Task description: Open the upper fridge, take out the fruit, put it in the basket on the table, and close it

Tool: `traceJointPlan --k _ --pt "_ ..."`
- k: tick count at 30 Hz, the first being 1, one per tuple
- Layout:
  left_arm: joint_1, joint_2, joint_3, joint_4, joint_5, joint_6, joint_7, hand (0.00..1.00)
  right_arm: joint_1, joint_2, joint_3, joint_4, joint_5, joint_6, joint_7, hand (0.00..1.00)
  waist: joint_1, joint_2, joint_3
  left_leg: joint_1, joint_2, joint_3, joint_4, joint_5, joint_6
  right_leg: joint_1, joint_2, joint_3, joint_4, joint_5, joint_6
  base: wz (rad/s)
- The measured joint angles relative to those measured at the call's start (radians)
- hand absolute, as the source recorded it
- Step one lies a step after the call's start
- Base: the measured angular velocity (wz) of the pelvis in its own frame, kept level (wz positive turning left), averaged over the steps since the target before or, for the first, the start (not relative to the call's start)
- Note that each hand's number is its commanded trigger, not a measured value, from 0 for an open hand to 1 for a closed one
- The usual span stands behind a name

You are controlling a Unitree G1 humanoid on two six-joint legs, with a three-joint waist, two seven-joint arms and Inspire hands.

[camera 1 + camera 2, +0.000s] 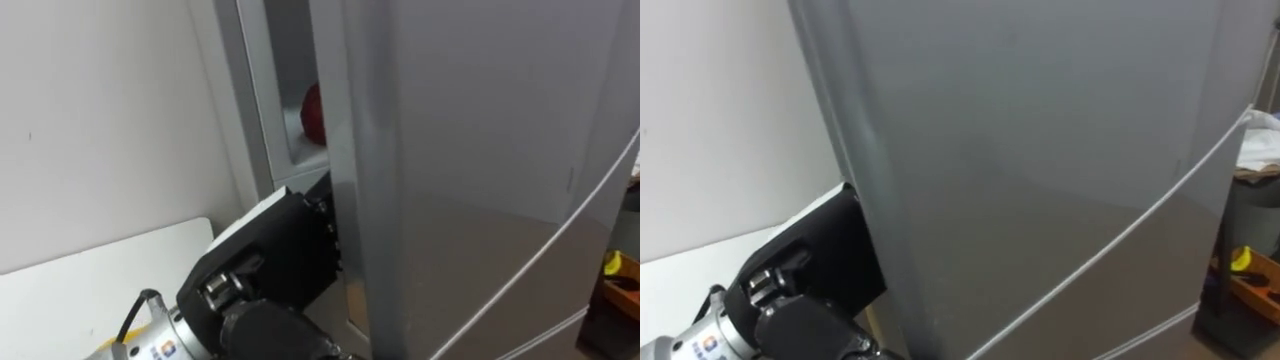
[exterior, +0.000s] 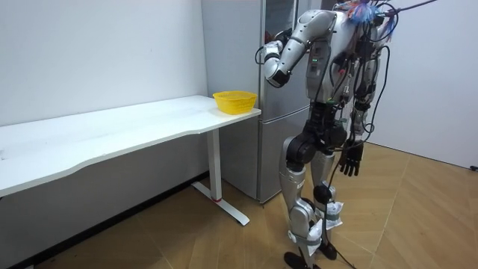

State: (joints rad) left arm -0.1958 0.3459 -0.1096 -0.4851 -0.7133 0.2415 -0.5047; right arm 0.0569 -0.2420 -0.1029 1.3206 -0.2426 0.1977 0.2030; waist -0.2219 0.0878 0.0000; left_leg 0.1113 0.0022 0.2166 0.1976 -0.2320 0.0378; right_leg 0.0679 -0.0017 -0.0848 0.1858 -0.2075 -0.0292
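The red round item [image 1: 313,112] sits inside the upper fridge at 12 o'clock from the left hand [image 1: 285,250], whose fingers are hidden behind the barely open fridge door [image 1: 470,150] so I cannot tell their state, the right hand [image 2: 351,159] hangs slack-fingered, and the door-opening step likely needs a wider swing next.

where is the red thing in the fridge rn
In the left eye view the red round thing sits inside the upper fridge, visible through the gap left of the door, just above the left hand at the door's edge.
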Motion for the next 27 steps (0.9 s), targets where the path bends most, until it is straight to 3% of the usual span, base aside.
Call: traceJointPlan --k 10,17,27 --pt "-0.029 0.006 -0.059 0.002 0.009 -0.001 0.032 0.00 0.012 -0.010 0.003 0.023 0.068 0.000 -0.005 0.00 -0.021 0.003 0.0031 0.003 0.001 0.013 -0.002 0.000 0.000 0.001 0.001 0.007 -0.004 0.009 0.004 -0.01" --pt "-0.101 0.006 -0.129 0.004 0.011 -0.001 0.043 0.00 0.011 -0.018 0.003 0.031 0.123 0.000 -0.004 0.00 -0.026 0.014 0.0055 -0.013 0.003 0.047 -0.008 0.000 0.000 -0.021 0.005 0.032 -0.015 0.028 0.014 -0.07" --pt "-0.201 -0.025 -0.218 0.017 0.013 0.001 0.035 0.00 0.002 -0.027 0.001 0.041 0.123 0.000 -0.013 0.00 -0.086 0.014 0.0054 -0.013 0.003 0.059 -0.009 0.000 0.001 -0.033 0.009 0.058 -0.014 0.034 0.015 -0.09"
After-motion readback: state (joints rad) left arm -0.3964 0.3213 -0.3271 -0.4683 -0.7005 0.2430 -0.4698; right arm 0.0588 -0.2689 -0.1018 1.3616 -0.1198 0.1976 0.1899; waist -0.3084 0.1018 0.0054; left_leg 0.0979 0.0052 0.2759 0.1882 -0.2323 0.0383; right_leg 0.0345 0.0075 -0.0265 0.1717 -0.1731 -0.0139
